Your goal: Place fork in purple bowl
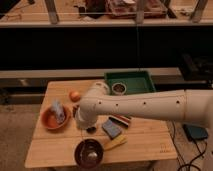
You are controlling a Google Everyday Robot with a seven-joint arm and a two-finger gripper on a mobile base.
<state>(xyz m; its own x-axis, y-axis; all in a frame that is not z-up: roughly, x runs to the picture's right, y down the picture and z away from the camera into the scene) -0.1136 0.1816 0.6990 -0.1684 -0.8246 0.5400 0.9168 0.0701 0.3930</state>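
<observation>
I cannot find the fork. It may be hidden under the big white arm (145,106), or it may be at the gripper, but that does not show. A fork like this is likely light, thin, hard and a bit slippery. It will not bend or break. I think the best place to hold it is the middle of the handle, so it does not tip.

The purple bowl (89,153) sits at the bottom of the frame, left of the middle, near the front edge of the wooden table (150,145). It looks shiny inside, and I see nothing in it.

The gripper (90,129) is under the round end of the arm, just above the purple bowl. I cannot tell if it is open or closed, or if it holds anything.

Near the bowl are a yellow thing (115,143) just to its right, a blue sponge (112,128) and a striped thing (120,120). On the left is an orange bowl (46,120) with a pale thing (58,113) in it. An orange ball (75,96) lies behind that. A green tray (131,80) with a small cup (119,88) sits at the back.

Nothing seems to block the way down into the purple bowl. The yellow thing is close, so it could get bumped.
</observation>
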